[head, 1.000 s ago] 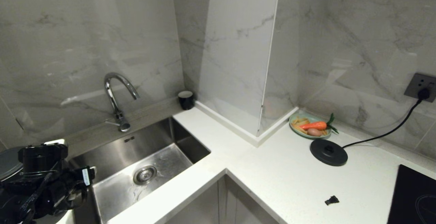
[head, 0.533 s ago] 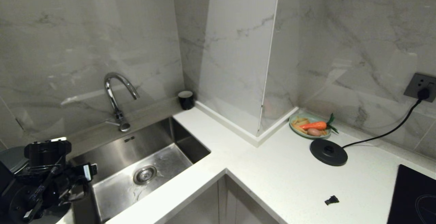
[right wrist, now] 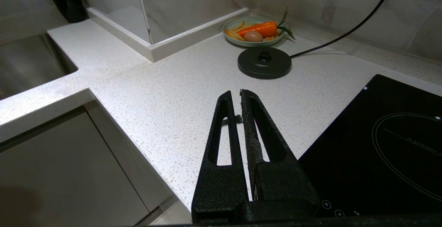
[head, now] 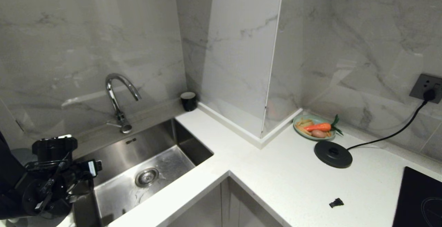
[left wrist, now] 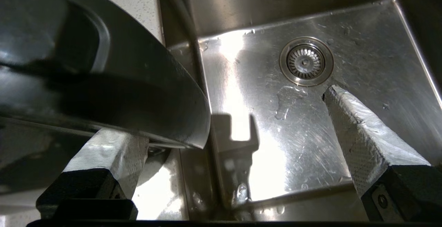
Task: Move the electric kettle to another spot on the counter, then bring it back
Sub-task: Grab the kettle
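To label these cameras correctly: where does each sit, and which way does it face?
Head: high on the robot, looking down at the counter corner and sink; left arm at lower left.
Left wrist: behind the open left end effector, looking into the sink, electric kettle beside one finger.
Right wrist: behind the shut right end effector, looking across the counter.
Shared: head and right wrist show the plate.

A home kitchen: steel sink (head: 145, 164), tap (head: 119, 95), induction hob (head: 419, 199).
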